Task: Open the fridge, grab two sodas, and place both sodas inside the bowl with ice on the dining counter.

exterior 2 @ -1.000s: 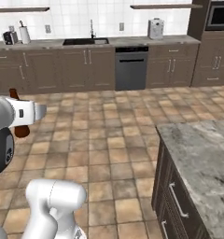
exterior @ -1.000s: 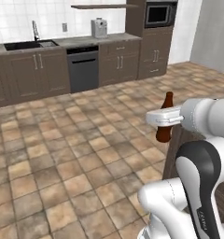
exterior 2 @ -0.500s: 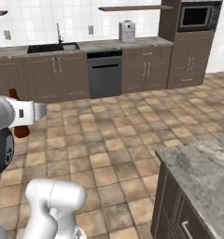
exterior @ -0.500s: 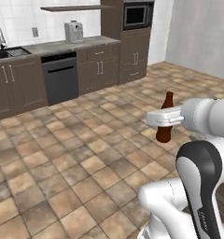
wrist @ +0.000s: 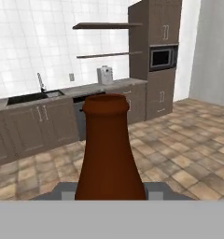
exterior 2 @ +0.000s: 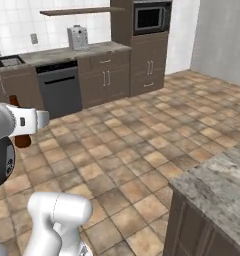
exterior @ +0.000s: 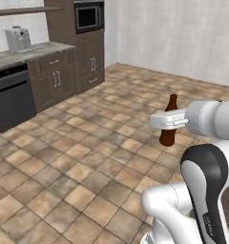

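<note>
**Gripper closed on a brown bottle, carried above the tiled floor**

Room: simulated kitchen with a tan and brown tiled floor [exterior: 78, 176]. Along the far wall runs a line of dark brown cabinets [exterior 2: 117, 75] under a grey counter [exterior 2: 62, 54], with white tile behind. A tall brown cabinet column holds a built-in microwave [exterior 2: 151, 18]. A black dishwasher front [exterior 2: 59, 92] sits in the cabinet run; a sink with a faucet [wrist: 39, 81] lies further along, seen from the hand view. A small pale appliance [exterior 2: 78, 37], probably a toaster or coffee maker (too coarse to tell), stands on the counter. Two open shelves [wrist: 102, 26] hang on the tiled wall.

Dining counter [exterior 2: 217, 185]: the marbled grey-beige stone top on a brown base fills the lower right corner of the right base view, well apart from the arm. Nothing on the visible part of it.

Arm: white with dark joints, the forearm reaching out level over the floor.

Gripper [exterior: 168, 121]: closed around the lower neck of a dark brown bottle [exterior: 169, 128]. The bottle is upright, held clear of the floor. In the left base view the neck rises above the white hand and the body hangs below it. In the right base view only slivers of the bottle show above and below the hand. In the hand view the bottle's neck and mouth stand centred, right in front of the camera, with the grey finger mounts at either side of its base.
</note>
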Controlling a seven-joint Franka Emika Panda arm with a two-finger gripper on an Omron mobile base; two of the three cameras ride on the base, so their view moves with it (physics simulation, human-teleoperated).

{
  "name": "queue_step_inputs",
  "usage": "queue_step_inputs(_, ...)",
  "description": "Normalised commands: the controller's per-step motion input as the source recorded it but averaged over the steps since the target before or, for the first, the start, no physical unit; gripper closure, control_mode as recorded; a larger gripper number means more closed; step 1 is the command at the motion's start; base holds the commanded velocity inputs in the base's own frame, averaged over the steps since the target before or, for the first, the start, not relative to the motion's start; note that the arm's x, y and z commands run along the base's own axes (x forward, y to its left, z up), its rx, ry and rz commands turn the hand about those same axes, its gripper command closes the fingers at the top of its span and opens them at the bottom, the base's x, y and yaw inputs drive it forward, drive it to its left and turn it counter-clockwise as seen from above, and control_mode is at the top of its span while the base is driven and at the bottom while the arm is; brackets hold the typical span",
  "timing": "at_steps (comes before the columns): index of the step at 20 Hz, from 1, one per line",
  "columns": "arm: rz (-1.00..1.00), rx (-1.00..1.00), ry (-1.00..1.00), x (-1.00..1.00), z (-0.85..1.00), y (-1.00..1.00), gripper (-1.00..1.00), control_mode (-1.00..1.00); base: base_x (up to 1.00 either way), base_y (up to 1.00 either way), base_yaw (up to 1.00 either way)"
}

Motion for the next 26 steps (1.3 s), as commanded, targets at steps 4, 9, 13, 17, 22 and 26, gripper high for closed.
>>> queue_step_inputs(4, 0.00, 0.00, 0.00, 0.00, 0.00, 0.00, 1.00, 1.00, 0.59, 0.48, -0.58)
queue_step_inputs(9, 0.00, 0.00, 0.00, 0.00, 0.00, 0.00, 1.00, 1.00, 0.50, 0.44, -0.60)
queue_step_inputs(13, 0.00, 0.00, 0.00, 0.00, 0.00, 0.00, 1.00, 1.00, 0.49, 0.42, -0.61)
queue_step_inputs(17, 0.00, 0.00, 0.00, 0.00, 0.00, 0.00, 1.00, 1.00, 0.61, 0.46, -0.59)
queue_step_inputs(22, 0.00, 0.00, 0.00, 0.00, 0.00, 0.00, 1.00, 1.00, 0.94, 0.59, -0.50)
queue_step_inputs(26, 0.00, 0.00, 0.00, 0.00, 0.00, 0.00, 1.00, 1.00, 1.00, 0.65, -0.43)
